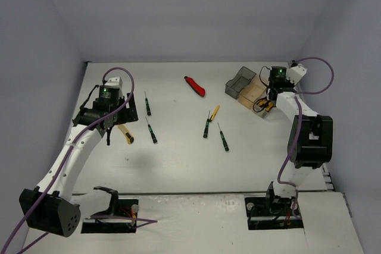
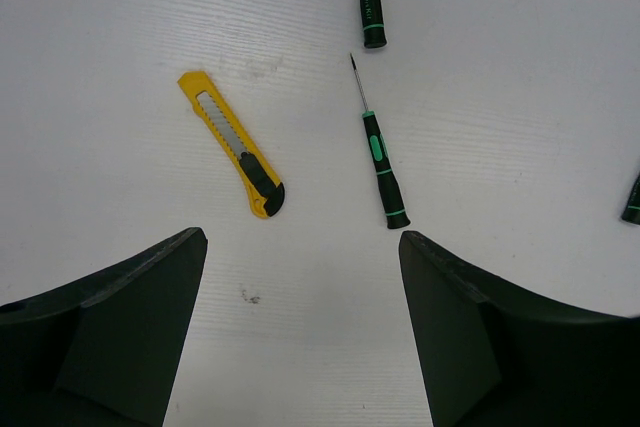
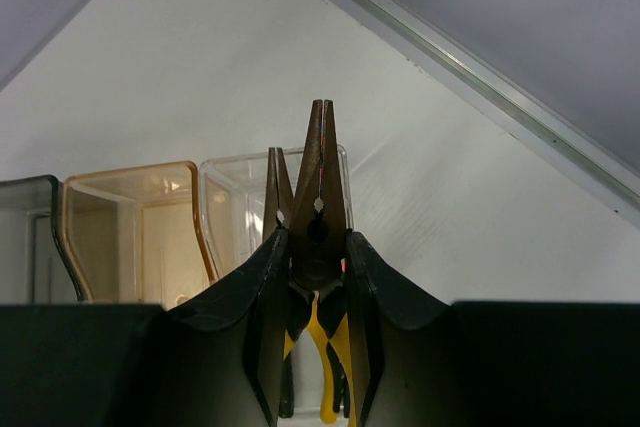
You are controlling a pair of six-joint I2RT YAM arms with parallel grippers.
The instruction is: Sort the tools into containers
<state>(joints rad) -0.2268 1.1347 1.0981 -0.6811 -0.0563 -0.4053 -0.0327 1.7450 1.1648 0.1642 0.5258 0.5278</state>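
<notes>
My right gripper (image 3: 318, 247) is shut on yellow-handled pliers (image 3: 322, 172), nose pointing up, over the clear bin (image 3: 232, 197). A second pair of pliers (image 3: 277, 187) shows just beside them. In the top view this gripper (image 1: 269, 100) is at the far right by the bins. My left gripper (image 2: 302, 239) is open and empty above the table. A yellow utility knife (image 2: 232, 145) and a black screwdriver with green marks (image 2: 380, 162) lie just ahead of it. The red knife (image 1: 194, 86) and several more screwdrivers (image 1: 222, 137) lie mid-table.
The dark grey bin (image 1: 240, 82) and the tan bin (image 1: 253, 93) stand in a row left of the clear one. They also show in the right wrist view, grey (image 3: 25, 237) and tan (image 3: 130, 222). A yellow-handled tool (image 1: 214, 112) lies beside a screwdriver (image 1: 206, 128). The back wall is close behind.
</notes>
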